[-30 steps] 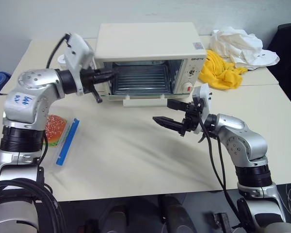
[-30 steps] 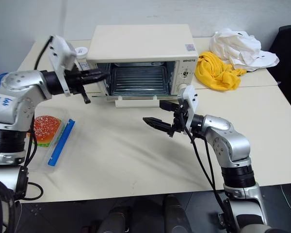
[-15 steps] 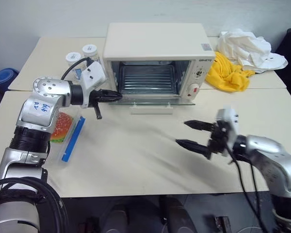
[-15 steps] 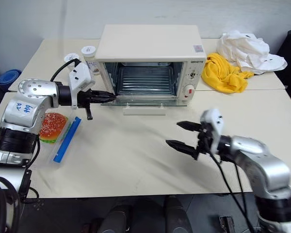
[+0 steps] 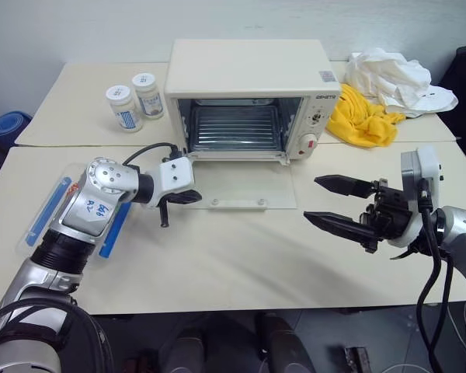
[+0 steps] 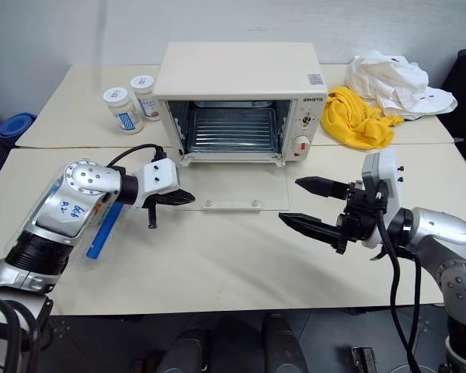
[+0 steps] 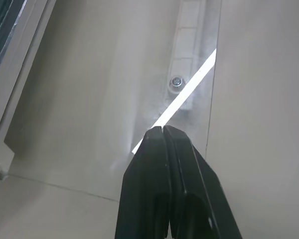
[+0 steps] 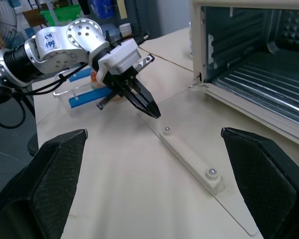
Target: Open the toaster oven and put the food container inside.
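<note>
Pincers came nearest in the scene: the right pincer (image 5: 332,203) hung above the counter (image 5: 241,256) at the near right, its two black fingers spread wide with nothing between them, pointing toward the left. The left pincer (image 5: 193,197) sat at the near-left corner of the lowered glass door (image 5: 248,186), its fingers pressed together on nothing, tips right at the door's edge; whether they touched the glass could not be told. From the left wrist view the shut fingertips (image 7: 162,132) lay over the glass near the white bar handle (image 7: 185,59) and one of its screws. Under and beside the left arm lay the food container (image 5: 50,211) on the counter's left side, its blue clips showing, well apart from the oven. Farther back stood the toaster oven (image 5: 248,97), door dropped flat onto the counter, wire rack (image 5: 231,128) bare inside, knobs on its right panel. Two white jars (image 5: 136,99) with blue labels stood just left of it. A yellow cloth (image 5: 361,116) lay to its right, and a white cloth (image 5: 396,78) lay behind that
</note>
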